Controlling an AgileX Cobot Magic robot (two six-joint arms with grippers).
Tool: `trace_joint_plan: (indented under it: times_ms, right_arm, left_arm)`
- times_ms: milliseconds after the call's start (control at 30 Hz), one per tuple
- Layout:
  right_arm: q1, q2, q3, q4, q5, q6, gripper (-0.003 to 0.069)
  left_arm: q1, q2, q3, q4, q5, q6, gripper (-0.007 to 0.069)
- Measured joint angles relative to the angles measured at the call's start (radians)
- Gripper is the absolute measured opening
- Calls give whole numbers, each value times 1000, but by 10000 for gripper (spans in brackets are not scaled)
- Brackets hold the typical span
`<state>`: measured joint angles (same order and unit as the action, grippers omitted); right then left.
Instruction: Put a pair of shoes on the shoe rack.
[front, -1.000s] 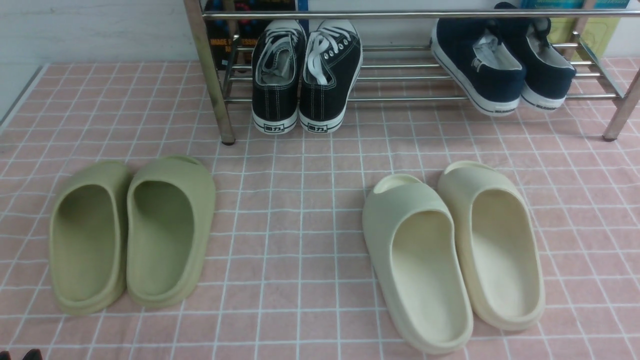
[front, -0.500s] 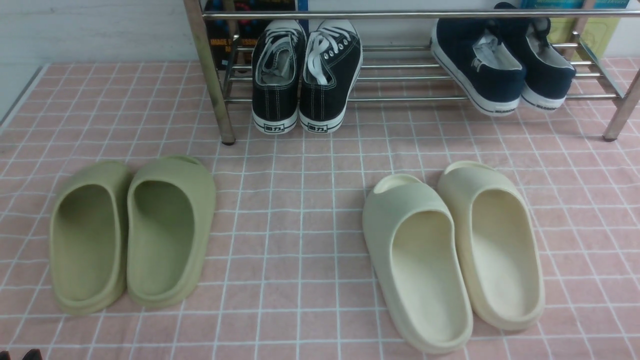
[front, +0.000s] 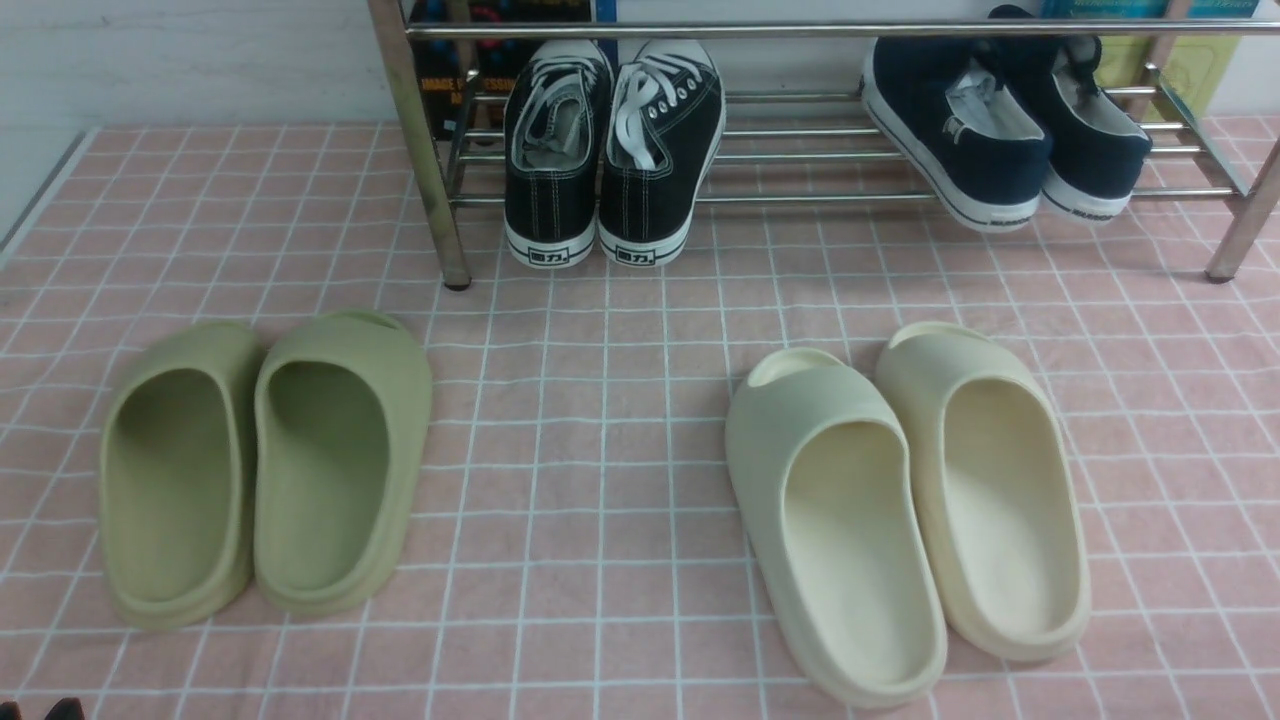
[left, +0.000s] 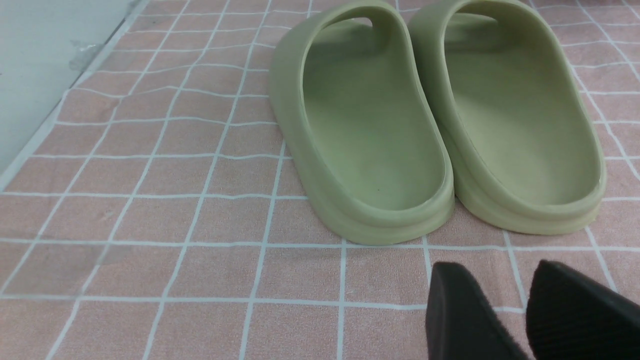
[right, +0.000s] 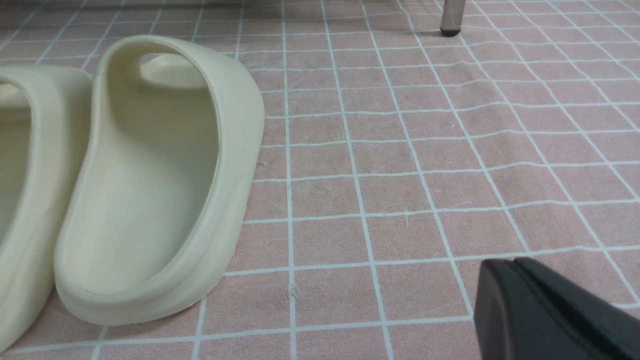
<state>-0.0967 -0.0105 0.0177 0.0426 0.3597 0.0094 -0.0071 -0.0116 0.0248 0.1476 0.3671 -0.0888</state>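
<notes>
The two navy-blue slip-on shoes lie side by side on the lower bars of the silver shoe rack, at its right end. Their heels stick out over the front bar and they are angled to the right. My left gripper is open and empty, low over the pink cloth just in front of the green slides' heels. My right gripper is shut and empty, low over the cloth to the right of the cream slides. Neither gripper is near the rack.
Black lace-up sneakers stand on the rack's left part. Green slides lie front left and show in the left wrist view. Cream slides lie front right and show in the right wrist view. A rack leg stands far ahead.
</notes>
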Motion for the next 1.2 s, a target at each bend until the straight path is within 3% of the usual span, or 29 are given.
trace_joint_plan:
  times_ms: [1200]
  right_arm:
    - [0,0,0,0,1,2,-9]
  left_arm:
    - [0,0,0,1,0,0,240]
